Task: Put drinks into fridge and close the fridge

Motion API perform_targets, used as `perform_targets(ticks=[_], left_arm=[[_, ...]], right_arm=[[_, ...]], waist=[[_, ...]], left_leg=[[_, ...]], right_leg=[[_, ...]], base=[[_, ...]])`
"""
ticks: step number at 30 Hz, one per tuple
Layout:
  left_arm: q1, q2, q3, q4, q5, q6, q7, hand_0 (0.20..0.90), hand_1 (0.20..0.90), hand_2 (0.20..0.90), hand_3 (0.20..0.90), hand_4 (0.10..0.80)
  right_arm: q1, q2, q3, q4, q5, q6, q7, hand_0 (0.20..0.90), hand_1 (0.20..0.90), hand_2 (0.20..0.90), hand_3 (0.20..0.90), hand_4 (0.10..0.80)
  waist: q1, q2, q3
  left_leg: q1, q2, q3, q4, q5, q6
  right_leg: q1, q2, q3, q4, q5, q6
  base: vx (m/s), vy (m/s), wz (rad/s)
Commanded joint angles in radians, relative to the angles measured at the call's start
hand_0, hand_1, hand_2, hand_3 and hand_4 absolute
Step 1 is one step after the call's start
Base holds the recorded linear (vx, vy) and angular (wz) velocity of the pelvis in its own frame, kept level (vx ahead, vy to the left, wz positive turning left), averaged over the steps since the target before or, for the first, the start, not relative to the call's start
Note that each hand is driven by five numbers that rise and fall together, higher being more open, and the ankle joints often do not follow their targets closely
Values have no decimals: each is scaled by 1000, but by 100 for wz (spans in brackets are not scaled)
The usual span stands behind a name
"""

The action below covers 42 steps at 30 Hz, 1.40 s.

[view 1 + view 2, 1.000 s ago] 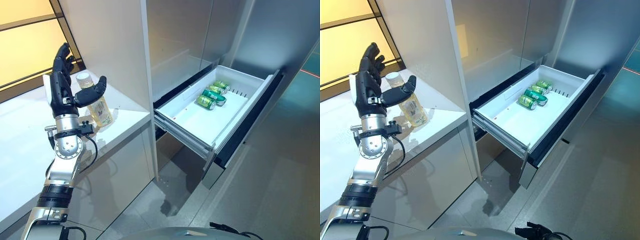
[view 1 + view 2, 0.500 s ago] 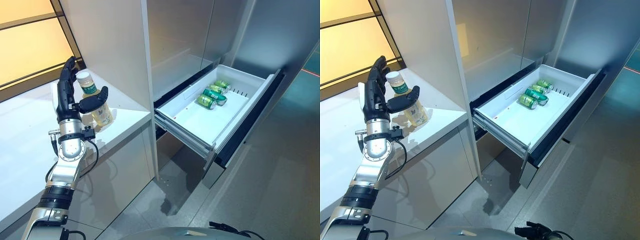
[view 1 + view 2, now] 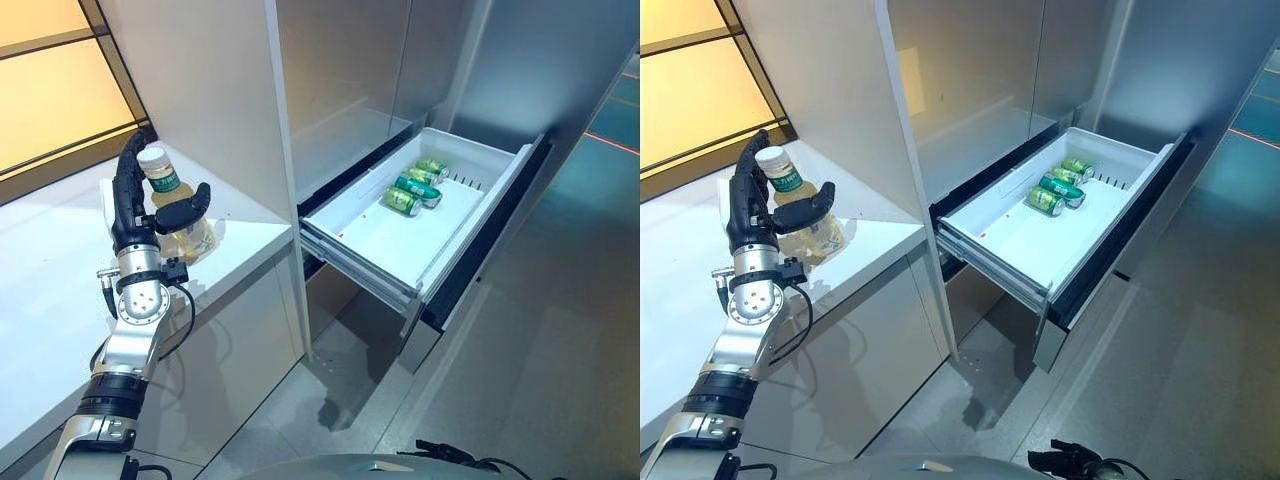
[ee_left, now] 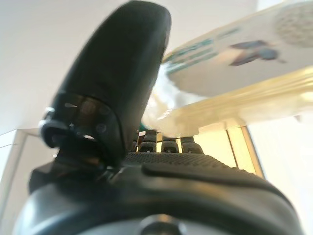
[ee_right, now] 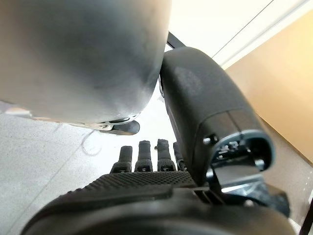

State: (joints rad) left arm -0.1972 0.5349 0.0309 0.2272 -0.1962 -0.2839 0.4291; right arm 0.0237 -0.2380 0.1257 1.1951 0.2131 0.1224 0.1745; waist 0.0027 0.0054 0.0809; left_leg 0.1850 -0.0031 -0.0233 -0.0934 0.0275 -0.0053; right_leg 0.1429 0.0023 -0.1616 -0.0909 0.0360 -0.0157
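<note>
A clear bottle point(image 3: 160, 178) of pale yellow drink with a white cap and green label stands on the white counter point(image 3: 50, 290). My left hand point(image 3: 127, 212) is at the bottle: its fingers stand straight up behind it and its thumb point(image 4: 112, 83) lies across the front, touching the bottle point(image 4: 234, 63). The fridge's white drawer point(image 3: 352, 200) is pulled out at the right, with green cans point(image 3: 405, 192) lying at its far end. My right hand point(image 5: 146, 196) shows in the right wrist view, relaxed and empty.
A tall white panel point(image 3: 210, 90) rises just right of the bottle, between the counter and the fridge. The drawer's dark front point(image 3: 480, 245) juts out over the grey floor point(image 3: 520, 390).
My left hand has moved in on the bottle, from beside it to having it between thumb and fingers. The whole picture has shifted a little to the left.
</note>
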Motion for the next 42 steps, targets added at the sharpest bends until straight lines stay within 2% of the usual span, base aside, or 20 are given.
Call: perform_targets(ticks=[1, 13, 15, 16, 17, 24, 27, 28, 32, 34, 42], left_arm=[[-143, 32, 6, -9, 5, -59, 29, 900, 900, 900, 900, 800], [-147, 17, 1, 29, -44, -39, 18, 900, 900, 900, 900, 800], [-147, 15, 1, 28, -57, -33, 10, 716, 716, 716, 686, 586], [-148, 13, -1, 33, -58, -33, 8, 448, 448, 448, 373, 273], [-150, 13, -2, 33, -61, -30, 6, 300, 300, 300, 200, 100], [-153, 20, -1, 27, -89, -36, -6, 300, 300, 300, 200, 100], [-158, 8, 6, -10, -179, -77, -43, 300, 300, 300, 200, 100], [-158, 4, 9, -30, -212, -90, -63, 300, 300, 300, 200, 100], [-153, -33, 5, -133, -347, -158, -166, 300, 300, 300, 200, 100], [-152, -48, 2, -166, -363, -177, -204, 300, 300, 300, 200, 100], [-166, -48, -62, -299, -403, -181, -427, 300, 300, 300, 200, 100]], right_arm=[[15, -31, 19, 21, -42, 21, 12, 900, 900, 900, 900, 800], [25, -28, 18, -11, -40, 39, 11, 900, 900, 900, 900, 800], [25, -27, 18, -19, -41, 47, 8, 900, 900, 900, 900, 800], [25, -27, 20, -18, -38, 45, 9, 900, 900, 900, 900, 800], [26, -26, 19, -17, -38, 42, 10, 900, 900, 900, 900, 800], [27, -25, 30, -45, -36, 23, 31, 900, 900, 900, 900, 800], [19, -30, 68, -99, -117, -61, 42, 900, 900, 900, 900, 800], [15, -36, 87, -133, -149, -97, 43, 900, 900, 900, 900, 800], [6, -57, 174, -408, -151, -121, 71, 900, 900, 900, 900, 800], [7, -57, 186, -481, -139, -145, 99, 900, 900, 900, 900, 800], [-2, -74, 204, -808, -40, -104, 263, 900, 900, 900, 900, 800]], waist=[[-18, 11, -10], [-32, 8, -9], [-32, 8, -8], [-33, 7, -8], [-33, 7, -8], [-33, 8, -8], [-31, 6, -8], [-30, 5, -7], [-30, 0, -1], [-31, -2, 0], [-30, -10, 4]], left_leg=[[-5, -34, 47, 29, -105, 34], [-3, -36, 55, 33, -109, 38], [-3, -36, 56, 33, -109, 38], [-3, -36, 57, 32, -109, 39], [-2, -36, 56, 32, -109, 39], [-2, -40, 50, 32, -109, 40], [-5, -40, 48, 34, -110, 39], [-6, -40, 48, 34, -110, 38], [-12, -39, 40, 36, -106, 36], [-12, -39, 37, 35, -103, 35], [-10, -38, 27, 26, -94, 30]], right_leg=[[-14, -1, 13, 190, -188, 53], [-16, 0, 29, 195, -187, 58], [-17, 0, 31, 195, -186, 59], [-17, 0, 31, 195, -186, 59], [-17, 0, 32, 195, -186, 60], [-17, 1, 37, 189, -180, 61], [-18, 0, 38, 186, -177, 63], [-19, 0, 37, 185, -176, 63], [-21, -1, 36, 185, -174, 61], [-22, -1, 34, 186, -175, 61], [-17, -5, 19, 180, -171, 63]], base=[[0, 8, -6], [1, 2, -3], [0, 0, 0], [0, 0, 0], [0, 0, 0], [0, 0, 0], [0, 0, 0], [0, 0, 0], [0, 0, 0], [-16, -15, 0], [-33, -34, 1]])
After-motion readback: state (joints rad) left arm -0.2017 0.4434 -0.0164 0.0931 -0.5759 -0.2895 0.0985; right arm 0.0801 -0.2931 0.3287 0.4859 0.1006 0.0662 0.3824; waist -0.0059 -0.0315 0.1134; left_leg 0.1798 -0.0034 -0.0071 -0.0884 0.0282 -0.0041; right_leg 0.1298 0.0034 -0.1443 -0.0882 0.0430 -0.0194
